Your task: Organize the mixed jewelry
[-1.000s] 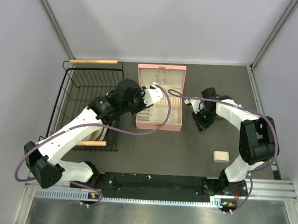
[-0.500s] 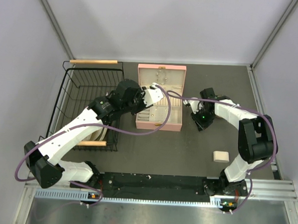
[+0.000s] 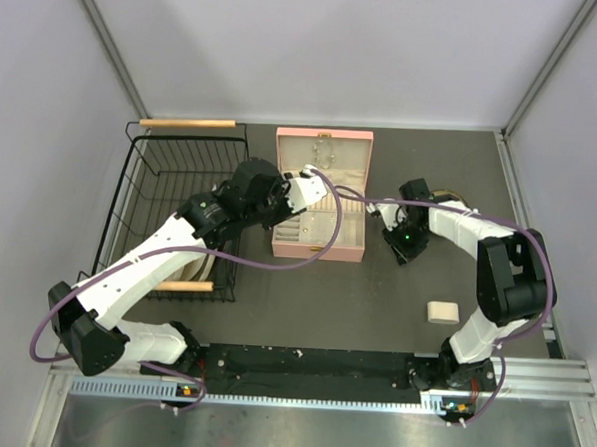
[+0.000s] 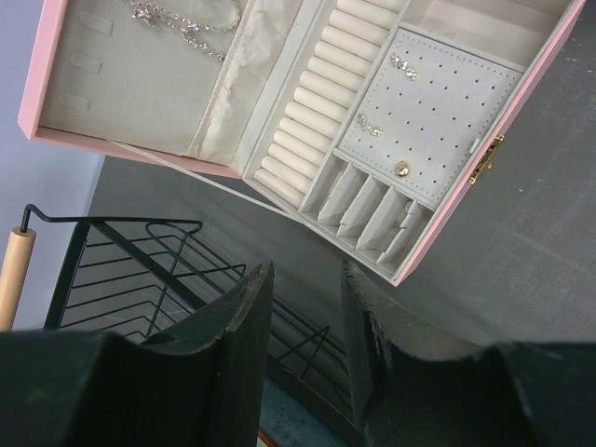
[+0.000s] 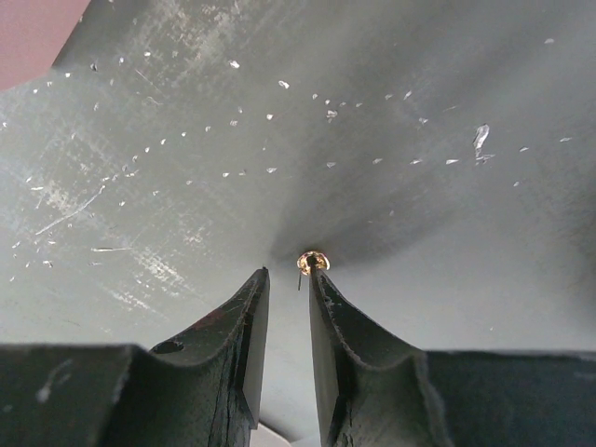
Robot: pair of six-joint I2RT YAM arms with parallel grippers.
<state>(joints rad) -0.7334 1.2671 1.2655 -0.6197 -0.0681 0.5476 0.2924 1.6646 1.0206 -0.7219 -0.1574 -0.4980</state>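
The pink jewelry box (image 3: 317,247) lies open at mid-table, and it also shows in the left wrist view (image 4: 521,112). In that view a silvery chain (image 4: 182,19) lies in the lid, small sparkly earrings (image 4: 370,125) sit on the perforated pad, and a gold stud (image 4: 402,169) is beside them. My left gripper (image 4: 307,279) is open and empty, hovering over the box's left edge (image 3: 298,188). My right gripper (image 5: 287,272) (image 3: 403,244) is open with a narrow gap, low over the table right of the box. A tiny gold earring (image 5: 312,262) lies on the table touching the right fingertip (image 5: 317,284).
A black wire basket (image 3: 150,191) with wooden handles stands left of the box, with a round wooden item (image 3: 201,266) partly hidden under my left arm. A small beige block (image 3: 442,312) lies at the front right. Walls close in on three sides.
My right gripper has shifted slightly down, toward the table. The left arm has not visibly moved.
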